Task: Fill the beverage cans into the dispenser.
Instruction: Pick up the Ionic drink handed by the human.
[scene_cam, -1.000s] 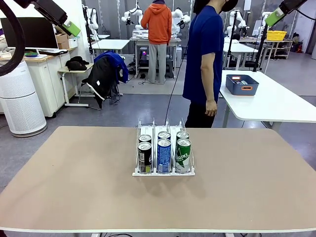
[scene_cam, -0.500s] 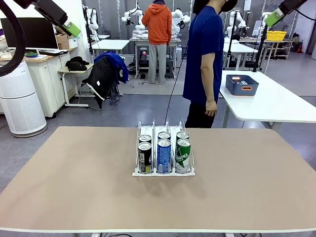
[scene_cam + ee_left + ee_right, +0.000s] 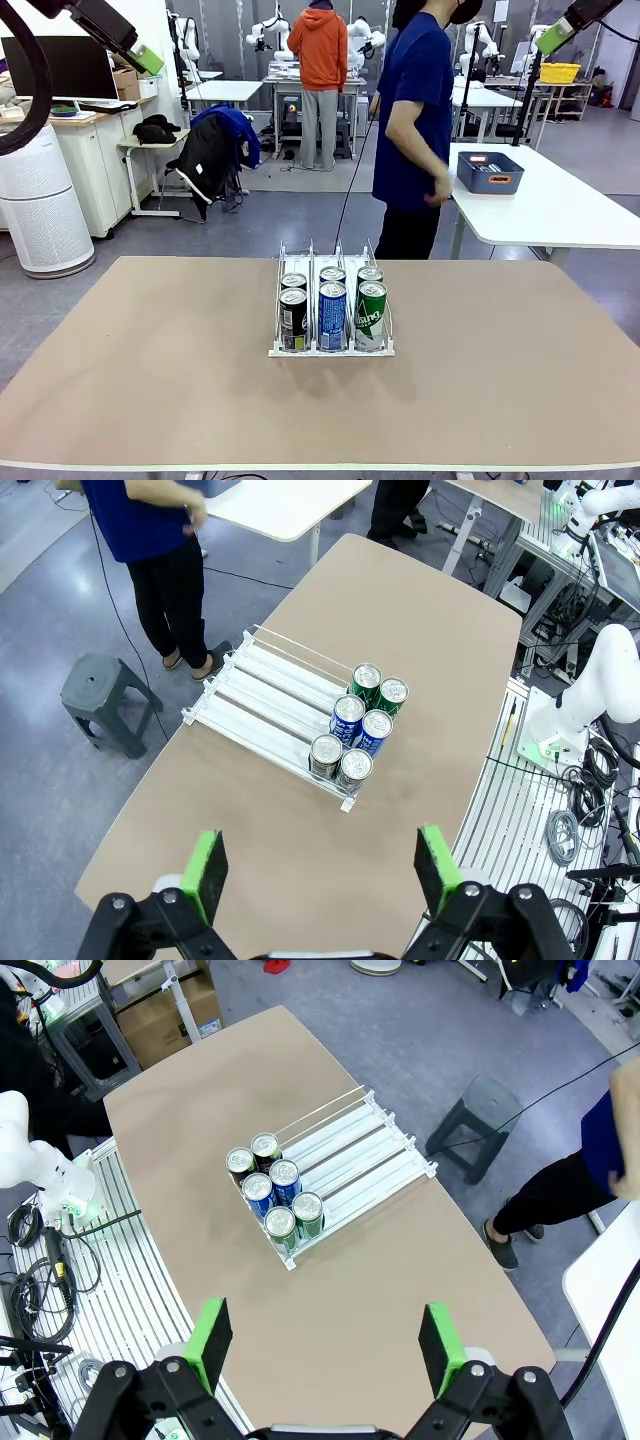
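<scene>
Beverage cans [image 3: 332, 308], 6 upright at dispenser [image 3: 258, 692] front, left gripper [image 3: 320, 855] and right gripper [image 3: 325, 1335] wide open, holding nothing

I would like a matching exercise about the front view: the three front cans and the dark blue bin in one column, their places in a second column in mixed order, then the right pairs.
Column one
1. black-and-green slim metal can
2. blue-and-white slim metal can
3. green slim metal can with white script
4. dark blue rectangular plastic bin

Column two
a. middle lane of the clear three-lane can rack
b. on the white side table
c. right lane
d. left lane

Pairs: 1-d, 2-a, 3-c, 4-b
</scene>
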Available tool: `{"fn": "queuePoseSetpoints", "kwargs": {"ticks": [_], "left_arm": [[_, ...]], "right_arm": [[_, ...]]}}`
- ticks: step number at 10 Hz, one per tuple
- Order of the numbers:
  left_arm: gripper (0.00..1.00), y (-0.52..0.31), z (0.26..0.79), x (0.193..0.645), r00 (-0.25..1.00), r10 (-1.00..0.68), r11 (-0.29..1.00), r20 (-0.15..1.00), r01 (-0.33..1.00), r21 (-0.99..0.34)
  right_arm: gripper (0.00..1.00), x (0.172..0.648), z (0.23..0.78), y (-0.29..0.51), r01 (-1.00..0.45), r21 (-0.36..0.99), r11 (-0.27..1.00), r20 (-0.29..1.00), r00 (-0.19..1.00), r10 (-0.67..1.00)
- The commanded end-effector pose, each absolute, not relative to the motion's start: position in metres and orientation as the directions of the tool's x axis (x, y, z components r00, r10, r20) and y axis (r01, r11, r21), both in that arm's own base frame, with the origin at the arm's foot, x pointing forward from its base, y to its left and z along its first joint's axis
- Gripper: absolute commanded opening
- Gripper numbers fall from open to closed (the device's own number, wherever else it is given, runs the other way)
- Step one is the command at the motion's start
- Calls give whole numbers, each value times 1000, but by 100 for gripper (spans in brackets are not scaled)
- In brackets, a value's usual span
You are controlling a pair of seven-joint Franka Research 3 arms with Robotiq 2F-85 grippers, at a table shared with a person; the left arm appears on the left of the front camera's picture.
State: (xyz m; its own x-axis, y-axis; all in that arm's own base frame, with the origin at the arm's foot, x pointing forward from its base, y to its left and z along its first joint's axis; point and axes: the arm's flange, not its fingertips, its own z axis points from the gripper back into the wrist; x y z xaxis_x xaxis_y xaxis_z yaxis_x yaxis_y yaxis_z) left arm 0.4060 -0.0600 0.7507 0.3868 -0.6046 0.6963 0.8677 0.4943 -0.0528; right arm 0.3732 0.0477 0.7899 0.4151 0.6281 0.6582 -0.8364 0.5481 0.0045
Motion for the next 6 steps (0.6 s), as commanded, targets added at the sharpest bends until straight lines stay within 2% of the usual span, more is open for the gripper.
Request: {"fn": "queuePoseSetpoints", "kwargs": {"ticks": [1,6], "left_arm": [[100,-59,749,406,390,-605,494,694,867,-57],[100,-59,749,406,390,-605,494,694,867,-57]], "right_arm": [[100,373,790,48,-836,4,548,659,415,628],[100,373,790,48,-836,4,548,659,415,628]]}}
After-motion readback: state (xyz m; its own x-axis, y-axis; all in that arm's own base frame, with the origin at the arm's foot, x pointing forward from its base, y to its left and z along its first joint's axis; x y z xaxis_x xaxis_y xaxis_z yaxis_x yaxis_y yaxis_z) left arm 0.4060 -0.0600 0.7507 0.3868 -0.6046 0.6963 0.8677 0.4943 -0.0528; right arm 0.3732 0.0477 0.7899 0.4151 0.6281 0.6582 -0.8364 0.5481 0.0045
